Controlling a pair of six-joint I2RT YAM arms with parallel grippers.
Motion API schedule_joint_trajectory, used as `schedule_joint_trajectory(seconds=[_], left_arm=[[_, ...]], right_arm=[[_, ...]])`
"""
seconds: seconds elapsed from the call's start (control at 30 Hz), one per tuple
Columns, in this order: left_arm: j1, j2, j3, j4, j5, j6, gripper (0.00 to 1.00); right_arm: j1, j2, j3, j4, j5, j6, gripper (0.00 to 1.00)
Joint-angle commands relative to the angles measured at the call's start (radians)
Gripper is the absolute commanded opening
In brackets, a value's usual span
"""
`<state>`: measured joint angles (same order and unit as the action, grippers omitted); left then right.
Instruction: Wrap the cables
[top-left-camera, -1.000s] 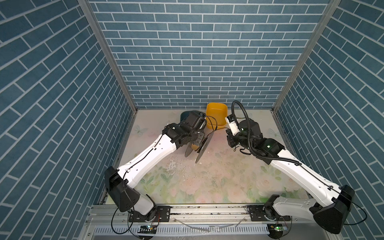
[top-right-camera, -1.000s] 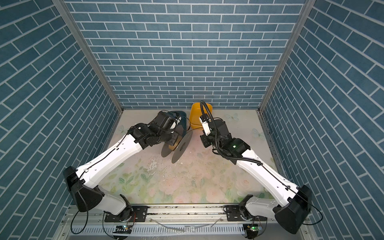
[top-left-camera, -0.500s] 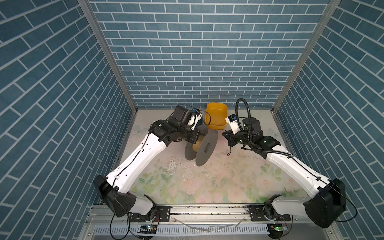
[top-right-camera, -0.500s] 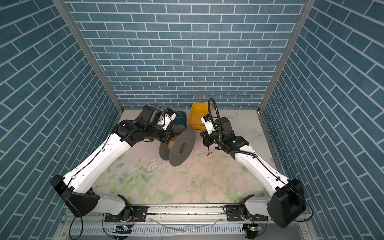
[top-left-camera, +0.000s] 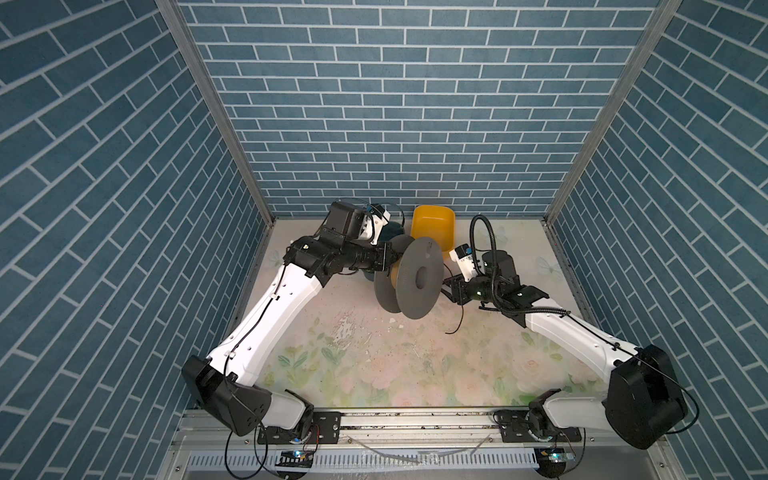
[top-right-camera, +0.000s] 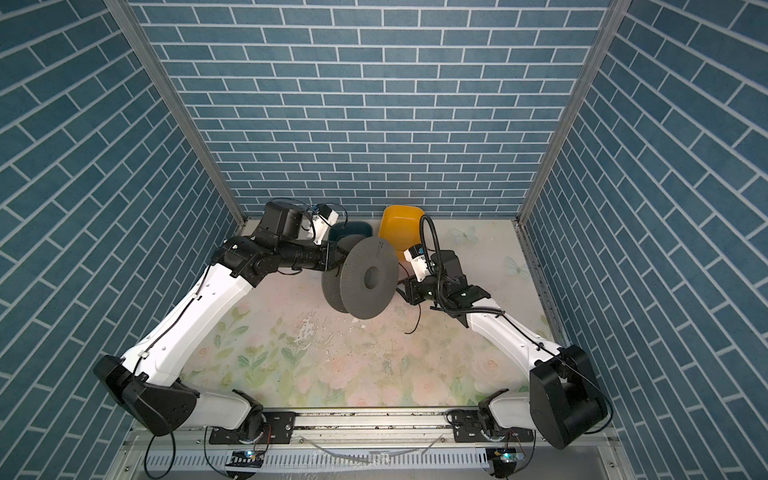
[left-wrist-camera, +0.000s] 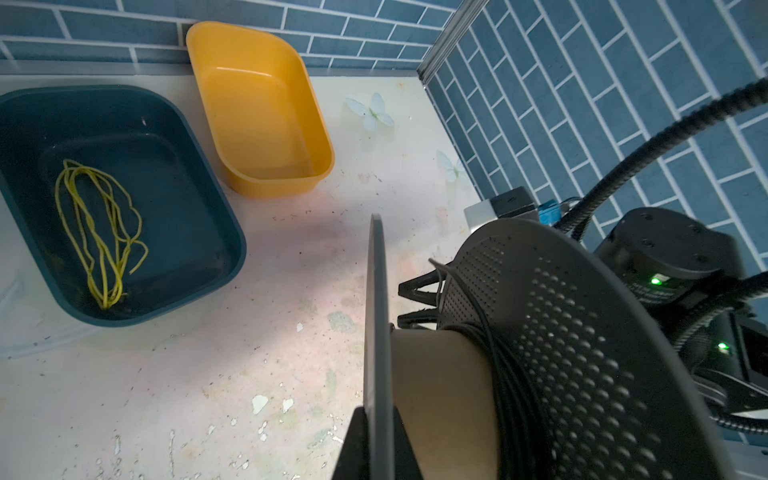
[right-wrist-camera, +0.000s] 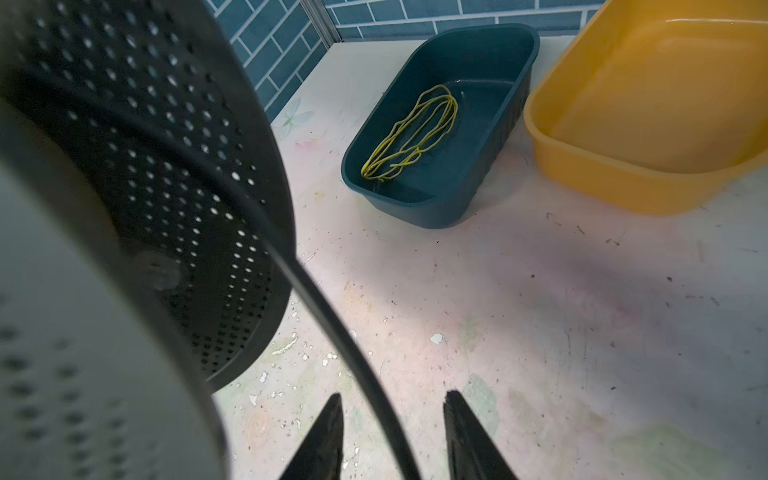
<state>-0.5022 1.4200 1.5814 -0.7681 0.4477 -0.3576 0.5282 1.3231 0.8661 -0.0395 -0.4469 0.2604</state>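
A grey perforated spool with a tan core hangs above the mat. My left gripper is shut on the rim of its near flange. Turns of the thin black cable lie wound on the core against the far flange. From the spool the cable runs down between the fingers of my right gripper, which is open and not clamping it. Its loose end dangles to the mat below the right gripper.
A yellow tub stands at the back wall. Beside it a dark teal tub holds a bundle of yellow strands. Brick walls close in three sides of the floral mat.
The right gripper has opened and let go of the cable. The left arm has swung the spool up and turned its flat face more toward the top views.
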Motion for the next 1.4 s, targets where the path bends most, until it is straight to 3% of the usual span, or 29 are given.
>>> schedule_joint_trajectory(seconds=[0.0,0.3,0.73,0.97,1.37], left_arm=[[0.01,-0.009,0.026,0.079,0.024,-0.037,0.0],[0.057,-0.021,-0.002,0.156,0.029,-0.111,0.0],[0.146,-0.038,-0.09,0.302,0.062,-0.238,0.0],[0.16,-0.037,-0.102,0.32,0.065,-0.257,0.0],[0.16,-0.056,-0.092,0.272,0.095,-0.243,0.0]], right_arm=[[-0.003,-0.039,-0.032,0.044,-0.022,0.031,0.44],[-0.002,-0.149,-0.095,-0.027,0.063,0.039,0.56],[-0.002,-0.25,-0.206,-0.075,0.123,0.058,0.51],[-0.002,-0.221,-0.239,-0.042,0.156,0.061,0.46],[-0.018,-0.141,-0.158,-0.03,0.279,0.015,0.54]])
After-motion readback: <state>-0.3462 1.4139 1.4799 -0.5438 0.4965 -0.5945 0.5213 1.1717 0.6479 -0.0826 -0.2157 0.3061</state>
